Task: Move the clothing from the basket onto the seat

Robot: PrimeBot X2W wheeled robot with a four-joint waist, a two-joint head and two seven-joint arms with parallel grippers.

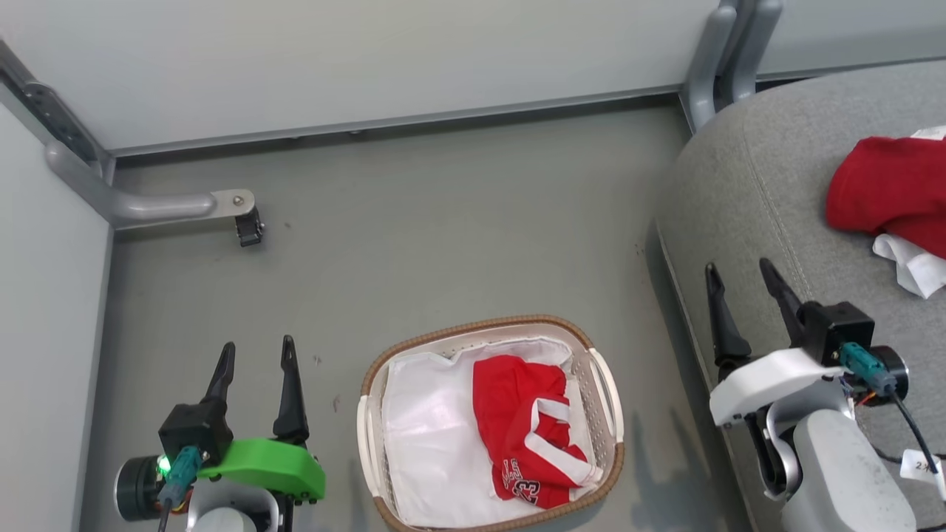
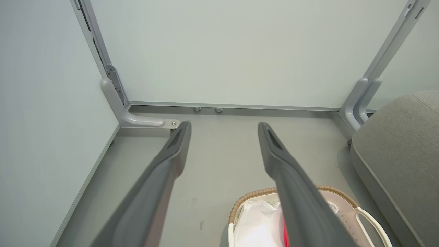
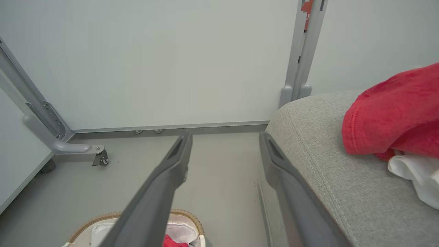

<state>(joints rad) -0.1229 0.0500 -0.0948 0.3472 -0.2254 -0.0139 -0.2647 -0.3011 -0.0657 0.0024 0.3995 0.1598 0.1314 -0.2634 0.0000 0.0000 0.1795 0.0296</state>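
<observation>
Cut off: the second red garment [image 1: 890, 185] on the seat [image 1: 754, 199] runs past the head view's right edge. A white cloth [image 1: 913, 270] poking out from under it is clipped there too.
Hidden: the red jersey [image 1: 525, 421] lies crumpled in the right half of the basket [image 1: 443, 337]. Its folds cover most of the lettering, and only a 23 reads near its lower end.
Lining: a white sheet [image 1: 425, 436] covers the basket's left half.
Left claw [image 1: 257, 343]: fingers spread, nothing between them, over the floor [image 1: 443, 222] left of the basket and apart from it.
Right claw [image 1: 737, 266]: spread and empty, at the seat's rounded left edge; whether it touches the seat cannot be told.
Open room: bare floor runs from the basket to the wall panel [image 1: 369, 59]. A caster foot [image 1: 248, 226] stands well apart at far left.
Edges: a strip of floor separates the basket's right handle from the seat's side.
</observation>
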